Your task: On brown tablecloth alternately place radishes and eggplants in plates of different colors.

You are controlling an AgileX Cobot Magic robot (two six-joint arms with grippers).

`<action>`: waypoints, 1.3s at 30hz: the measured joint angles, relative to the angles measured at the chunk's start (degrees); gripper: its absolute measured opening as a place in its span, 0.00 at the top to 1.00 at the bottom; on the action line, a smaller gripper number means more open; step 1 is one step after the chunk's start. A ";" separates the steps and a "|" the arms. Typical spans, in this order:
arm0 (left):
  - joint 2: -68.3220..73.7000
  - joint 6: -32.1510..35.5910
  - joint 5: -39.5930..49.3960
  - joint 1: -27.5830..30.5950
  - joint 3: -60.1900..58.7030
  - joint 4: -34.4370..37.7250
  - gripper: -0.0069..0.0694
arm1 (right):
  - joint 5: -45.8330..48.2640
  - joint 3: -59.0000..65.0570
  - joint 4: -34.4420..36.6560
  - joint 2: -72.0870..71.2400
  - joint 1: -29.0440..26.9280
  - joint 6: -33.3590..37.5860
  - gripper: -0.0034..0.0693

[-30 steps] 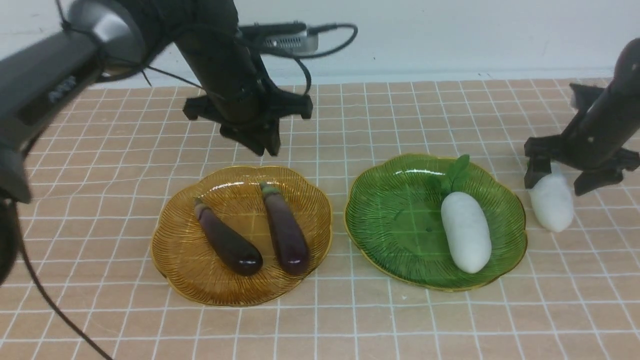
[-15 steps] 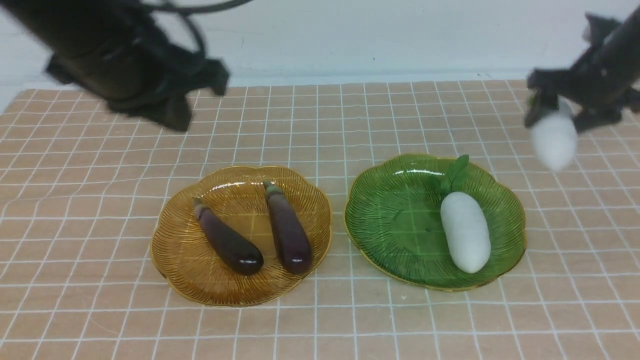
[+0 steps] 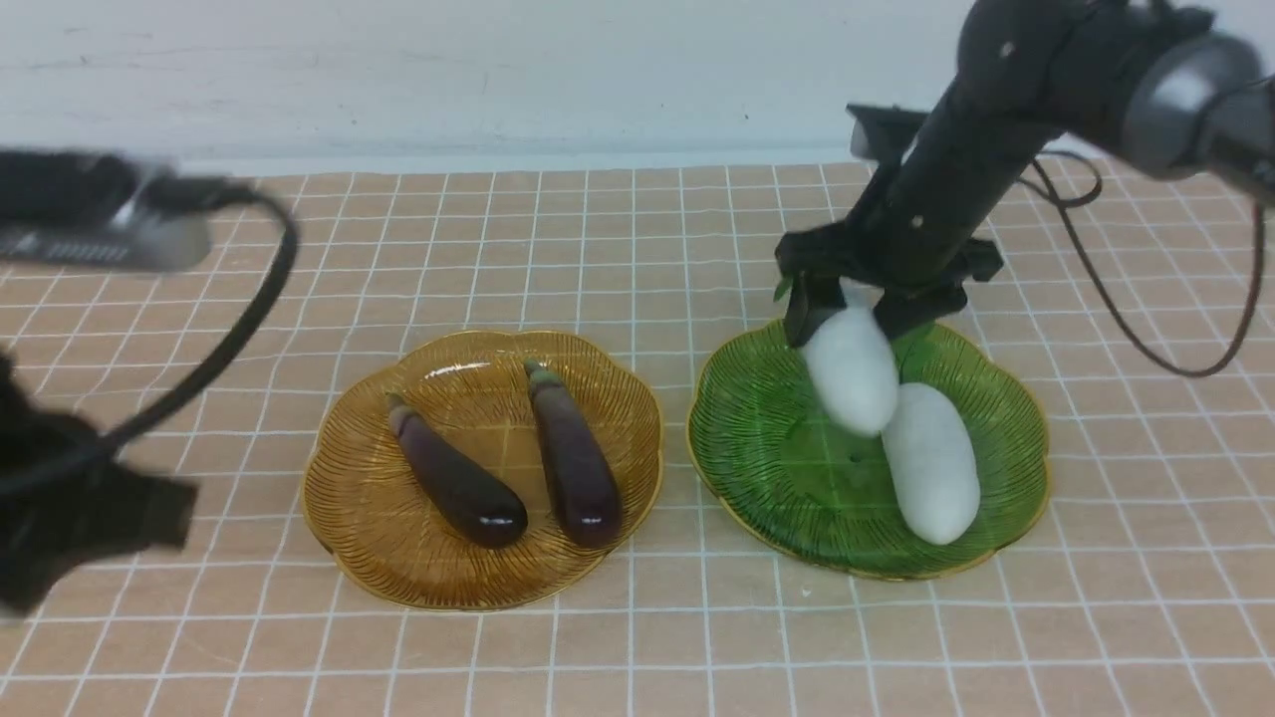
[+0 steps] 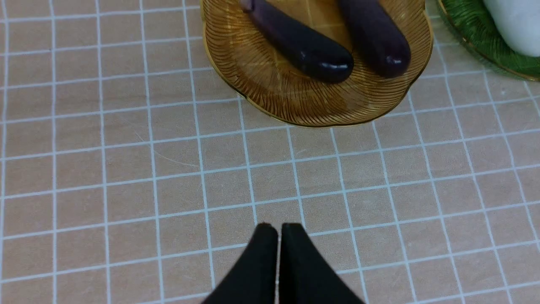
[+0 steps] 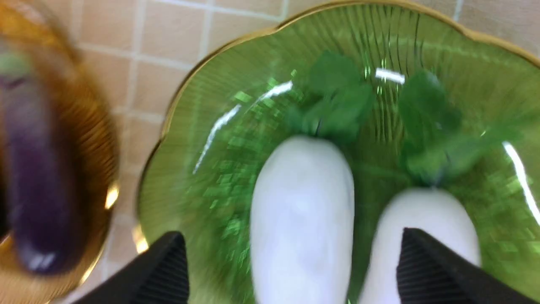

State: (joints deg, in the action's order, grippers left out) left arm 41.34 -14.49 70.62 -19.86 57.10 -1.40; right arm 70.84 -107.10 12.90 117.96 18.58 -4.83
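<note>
Two dark purple eggplants point(image 3: 458, 485) point(image 3: 575, 468) lie side by side in the amber plate point(image 3: 398, 558) on the brown tablecloth point(image 3: 637, 249). One white radish point(image 3: 931, 468) lies in the green plate point(image 3: 767, 448). A second radish point(image 3: 852, 373) hangs tilted just over that plate, beside the first. My right gripper point(image 3: 855, 317) is directly above it. In the right wrist view its jaws stand open wide point(image 5: 291, 236), with a gap on each side of the radish point(image 5: 301, 219). My left gripper point(image 4: 276, 228) is shut and empty, over bare cloth in front of the amber plate point(image 4: 295, 101).
The left arm shows blurred at the front left point(image 3: 70, 518), with a cable point(image 3: 249, 309) looping over the cloth. The right arm's cable point(image 3: 1116, 319) hangs behind the green plate. A white wall point(image 3: 498, 80) bounds the table's far edge.
The right arm lifted the radish off the cloth right of the green plate and carried it left over the plate; its jaws widened. The left arm swung from behind the amber plate to the front left.
</note>
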 joint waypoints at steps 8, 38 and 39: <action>-6.95 0.00 1.40 0.00 0.00 -0.34 0.91 | -1.59 27.44 -7.10 -41.85 0.00 1.14 0.72; -24.40 1.46 -10.46 0.00 -14.84 -2.96 0.91 | -51.72 87.21 -19.46 -118.54 -0.06 -11.33 0.97; -26.07 1.46 -11.46 0.00 -15.47 -2.96 0.91 | -51.72 87.21 -19.46 -118.54 -0.06 -11.33 0.97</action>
State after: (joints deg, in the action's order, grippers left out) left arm 15.28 -13.03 59.17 -19.86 41.63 -4.36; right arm 19.12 -19.89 -6.57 -0.58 18.51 -16.16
